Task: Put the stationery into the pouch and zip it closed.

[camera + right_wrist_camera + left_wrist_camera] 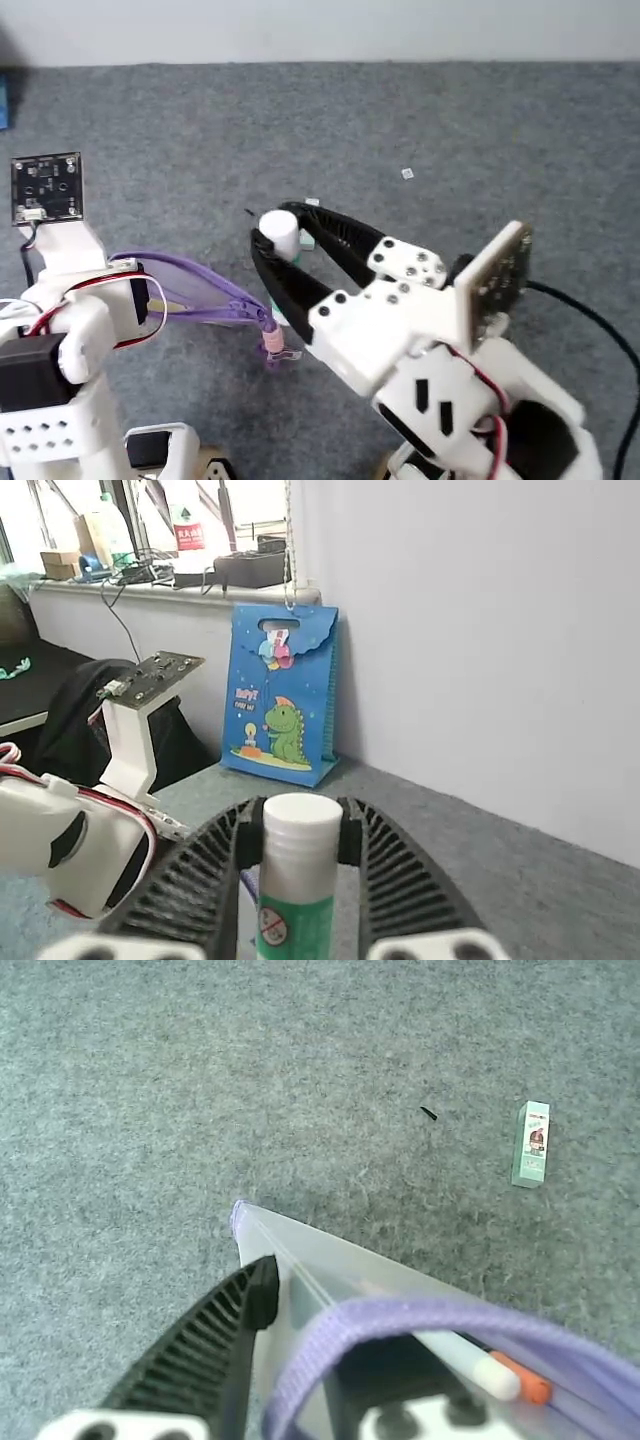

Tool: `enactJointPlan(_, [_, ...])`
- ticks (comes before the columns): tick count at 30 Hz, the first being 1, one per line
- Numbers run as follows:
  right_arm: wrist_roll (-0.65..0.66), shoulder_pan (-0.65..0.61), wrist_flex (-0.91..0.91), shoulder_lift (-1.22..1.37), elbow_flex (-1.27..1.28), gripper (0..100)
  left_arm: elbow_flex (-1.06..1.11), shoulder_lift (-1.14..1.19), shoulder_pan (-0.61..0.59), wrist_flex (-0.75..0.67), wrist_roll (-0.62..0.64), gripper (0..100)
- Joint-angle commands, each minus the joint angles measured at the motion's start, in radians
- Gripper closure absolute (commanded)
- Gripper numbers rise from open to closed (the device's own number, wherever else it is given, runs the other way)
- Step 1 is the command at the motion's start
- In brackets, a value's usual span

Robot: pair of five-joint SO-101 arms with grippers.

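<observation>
A grey, felt-like table covering [480, 130] runs back to a plain white wall [480, 630]. Nearest, the left gripper [305, 1335] is clamped on one wall of a translucent plastic pouch with purple fabric edging [300, 1260]. Its ribbed black finger [215, 1345] presses against the outside of that wall. The pouch's mouth gapes, and a white-capped pen [490, 1378] and an orange-capped one [532, 1390] lie inside. A pink zipper pull [272, 345] dangles at the pouch's far end, just beside the right arm.

Beyond that end, the right gripper [276, 238] has its two black fingers closed on a cylindrical glue stick with a white cap and green label [298, 880]. It grips the stick near the cap and holds it upright above the table. Farther out on the covering lie a small pale-green rectangular box [531, 1143] and a tiny black speck [428, 1113], both well apart from the pouch. Against the wall stands a blue paper gift bag printed with a cartoon dinosaur [285, 695].
</observation>
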Motion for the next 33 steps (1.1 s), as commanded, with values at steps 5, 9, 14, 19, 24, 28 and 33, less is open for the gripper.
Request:
enactJointPlan(5, [0.063, -0.005, -0.397, -0.022, 0.209, 99.1, 0.065, 0.025, 0.002, 0.003, 0.002, 99])
enactJointPlan(9, [0.097, -0.045, -0.544, -0.022, 0.307, 99.1, 0.065, 0.025, 0.002, 0.003, 0.002, 99])
enactJointPlan(14, [0.101, -0.136, -0.625, -0.022, 0.381, 99.1, 0.065, 0.025, 0.002, 0.002, 0.002, 99])
enactJointPlan(19, [0.103, -0.151, -0.743, -0.021, 0.483, 99.1, 0.065, 0.025, 0.002, 0.002, 0.006, 99])
enactJointPlan(24, [0.103, -0.151, -0.846, -0.021, 0.600, 99.1, 0.065, 0.025, 0.002, 0.002, 0.038, 99])
enactJointPlan(28, [0.103, -0.151, -0.915, -0.021, 0.680, 99.0, 0.065, 0.025, 0.002, 0.002, 0.040, 99])
enactJointPlan(33, [0.114, -0.151, -0.819, -0.021, 0.701, 95.0, 0.065, 0.025, 0.002, 0.002, 0.040, 99])
